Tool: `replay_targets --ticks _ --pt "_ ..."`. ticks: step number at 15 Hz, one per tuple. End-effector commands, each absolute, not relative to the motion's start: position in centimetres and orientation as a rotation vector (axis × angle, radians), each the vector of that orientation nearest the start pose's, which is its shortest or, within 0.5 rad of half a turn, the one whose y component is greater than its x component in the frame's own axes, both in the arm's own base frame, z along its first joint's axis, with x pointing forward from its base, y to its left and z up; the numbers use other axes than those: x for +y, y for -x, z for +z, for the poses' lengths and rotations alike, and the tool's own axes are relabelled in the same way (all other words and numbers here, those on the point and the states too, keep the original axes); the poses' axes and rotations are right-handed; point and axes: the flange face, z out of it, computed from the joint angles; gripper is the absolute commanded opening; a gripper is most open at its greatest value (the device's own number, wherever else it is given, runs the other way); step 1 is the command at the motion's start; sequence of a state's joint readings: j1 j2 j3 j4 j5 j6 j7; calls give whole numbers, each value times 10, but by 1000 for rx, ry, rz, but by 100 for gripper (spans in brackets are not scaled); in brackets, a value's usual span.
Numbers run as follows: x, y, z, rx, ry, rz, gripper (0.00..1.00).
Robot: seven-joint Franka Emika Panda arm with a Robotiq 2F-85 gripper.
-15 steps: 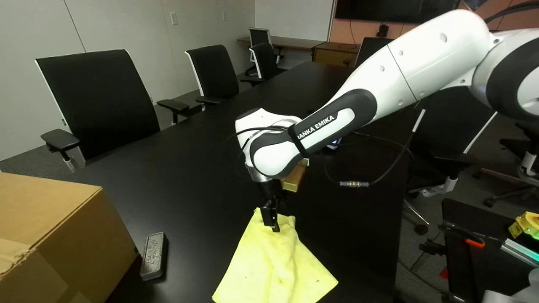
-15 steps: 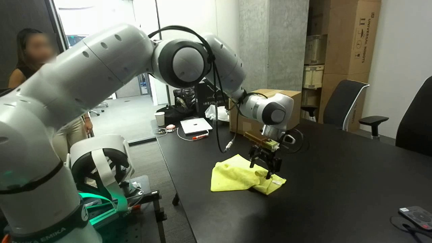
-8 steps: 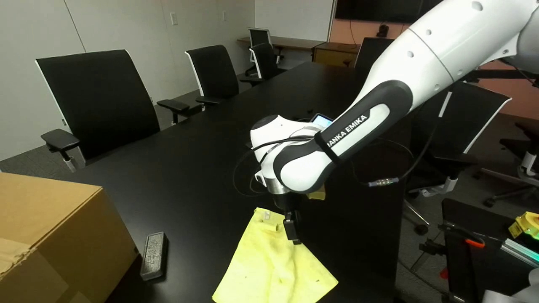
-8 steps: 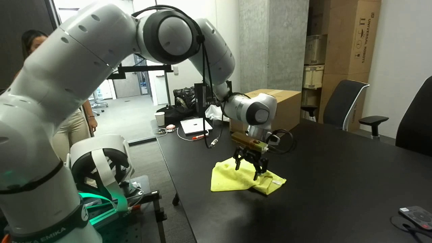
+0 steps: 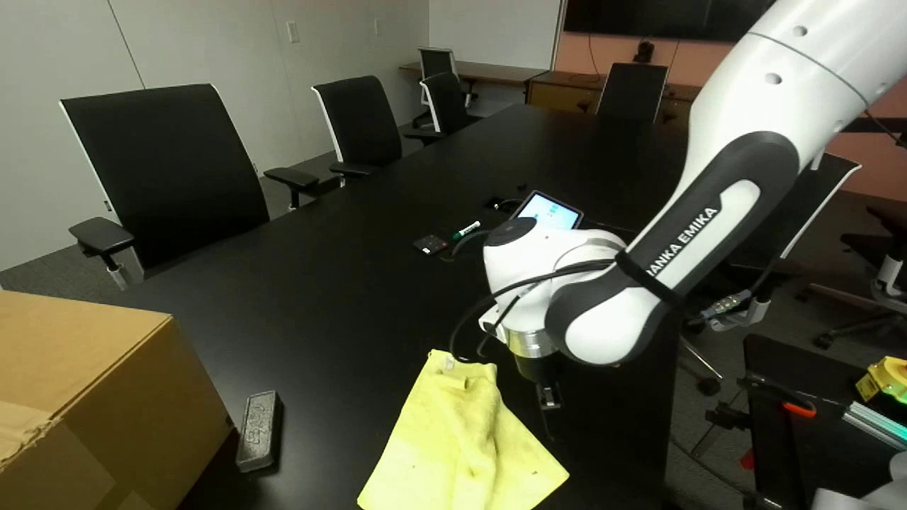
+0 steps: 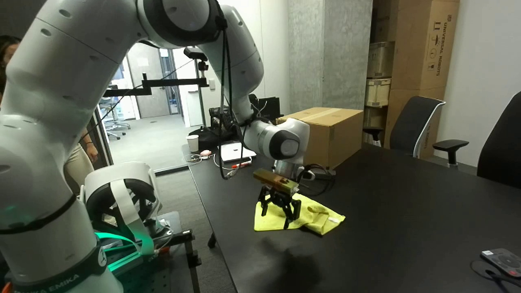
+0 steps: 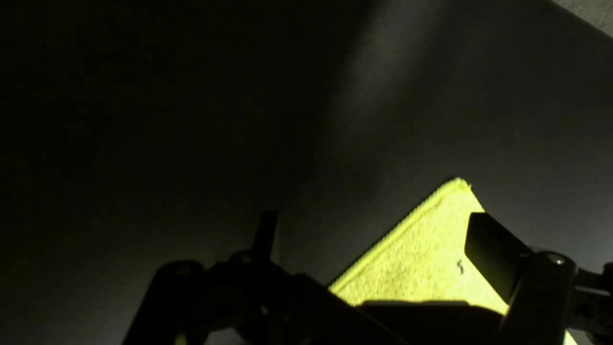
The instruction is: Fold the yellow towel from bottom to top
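Observation:
The yellow towel (image 5: 460, 439) lies on the black table, with raised creases and a small fold near its white-tagged end. It shows in both exterior views (image 6: 311, 212). My gripper (image 5: 549, 404) is open and empty, pointing down above the table beside the towel's right edge in that exterior view. In an exterior view the gripper (image 6: 275, 221) stands in front of part of the towel and hides it. In the wrist view a flat corner of the towel (image 7: 421, 258) shows between the spread fingers (image 7: 373, 215); the rest is hidden or out of frame.
A cardboard box (image 5: 106, 397) and a dark eraser-like block (image 5: 259, 431) are beside the towel. A tablet (image 5: 547, 210), a green marker (image 5: 466, 230) and a small remote (image 5: 431, 244) lie farther along the table. A laptop (image 6: 236, 151) and paper cup (image 6: 192, 143) stand near the table edge.
My open gripper has moved from over the towel's tagged end, across it, to beside its side edge, toward the robot's base. The towel has not visibly moved.

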State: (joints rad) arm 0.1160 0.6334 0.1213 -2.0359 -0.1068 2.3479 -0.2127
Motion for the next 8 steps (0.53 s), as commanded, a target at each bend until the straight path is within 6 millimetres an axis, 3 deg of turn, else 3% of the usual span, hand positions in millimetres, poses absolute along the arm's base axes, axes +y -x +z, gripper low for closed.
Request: replay_targets --ticks 1,5,8 --pt "121 -479 107 -1053 2999 393 100" --pt "117 -450 90 -1357 2957 288 100" --pt "119 -449 90 -1588 2897 190 100"
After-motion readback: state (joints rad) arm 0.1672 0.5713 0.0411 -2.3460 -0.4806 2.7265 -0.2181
